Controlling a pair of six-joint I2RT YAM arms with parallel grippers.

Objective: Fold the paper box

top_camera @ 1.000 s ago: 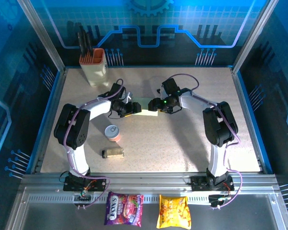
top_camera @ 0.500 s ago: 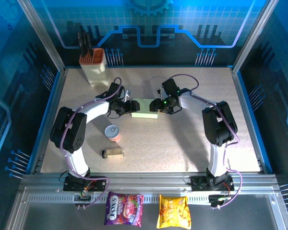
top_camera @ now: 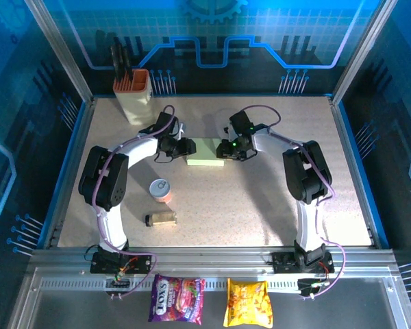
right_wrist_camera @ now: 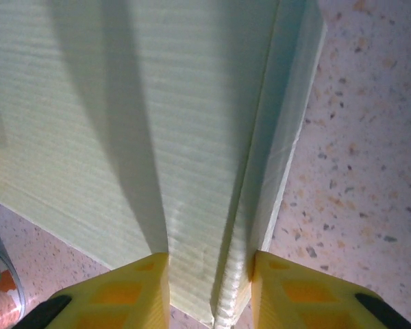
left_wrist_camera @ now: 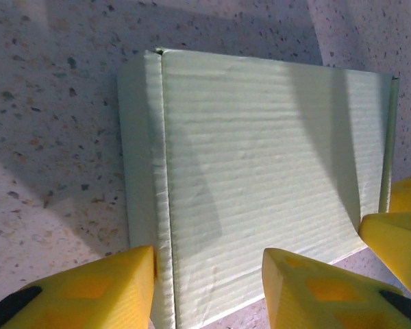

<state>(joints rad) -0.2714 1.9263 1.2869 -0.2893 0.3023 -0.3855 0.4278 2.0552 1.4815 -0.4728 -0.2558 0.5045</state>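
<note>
- Top external: paper box (top_camera: pixel 204 152) lies mid-table between both grippers; knife holder (top_camera: pixel 135 96) and can (top_camera: pixel 162 190) stand well apart.
- Left gripper (left_wrist_camera: pixel 209 266) sits half-open astride the box's edge; right gripper (right_wrist_camera: pixel 211 273) pinches its side wall.
- Open table (top_camera: pixel 274 199) lies to the right.

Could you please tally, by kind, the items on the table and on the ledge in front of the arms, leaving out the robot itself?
paper box: 1
knife holder: 1
can: 1
small bottle, lying on its side: 1
snack bags: 2, the purple snack bag and the yellow snack bag
Total: 6
</note>
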